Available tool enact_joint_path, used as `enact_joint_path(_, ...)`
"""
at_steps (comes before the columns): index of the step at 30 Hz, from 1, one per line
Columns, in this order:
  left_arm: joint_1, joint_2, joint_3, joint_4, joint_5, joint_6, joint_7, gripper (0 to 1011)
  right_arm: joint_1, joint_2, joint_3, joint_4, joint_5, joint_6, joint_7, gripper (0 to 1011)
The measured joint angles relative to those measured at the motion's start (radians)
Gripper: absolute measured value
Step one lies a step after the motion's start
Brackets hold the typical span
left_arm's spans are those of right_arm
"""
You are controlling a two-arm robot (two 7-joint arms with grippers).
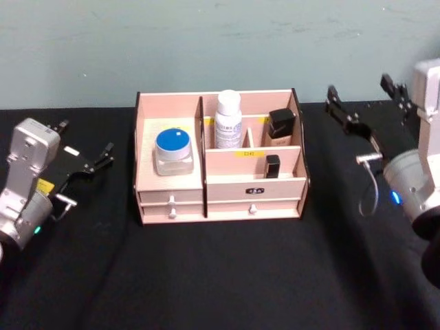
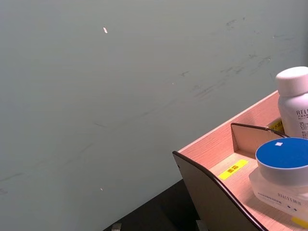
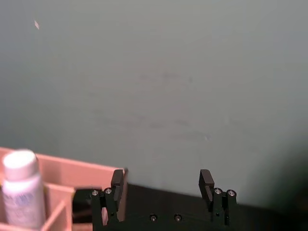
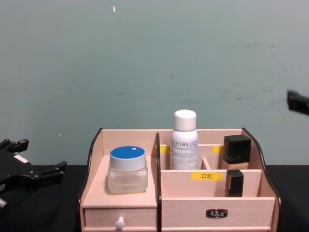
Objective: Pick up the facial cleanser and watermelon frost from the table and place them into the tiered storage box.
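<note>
Black worktop point(image 1: 220, 275), box point(image 1: 172, 203) filled: keep both spread end effectors, left point(image 1: 86, 165) and right point(image 1: 364, 110), parked wide.

tiered storage box point(image 1: 220, 199) mid-table, both pincers spread, flanking

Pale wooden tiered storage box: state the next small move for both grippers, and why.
Probably none beyond parking both arms. The white-capped bottle and the blue-lidded clear jar stand inside the pale wooden tiered storage box. The left gripper and right gripper are open, holding nothing, on either side of the box.
</note>
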Motion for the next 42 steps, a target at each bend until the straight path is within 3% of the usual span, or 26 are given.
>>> enact_joint_path(19,0.0,0.0,0.0,0.0,0.0,0.0,0.0,1001,-0.031,-0.022,0.028,0.153,-0.017,0.007,0.065,1002)
enact_joint_path(42,0.0,0.0,0.0,0.0,0.0,0.0,0.0,1001,-0.03,-0.02,0.025,0.144,-0.017,0.006,0.061,1002)
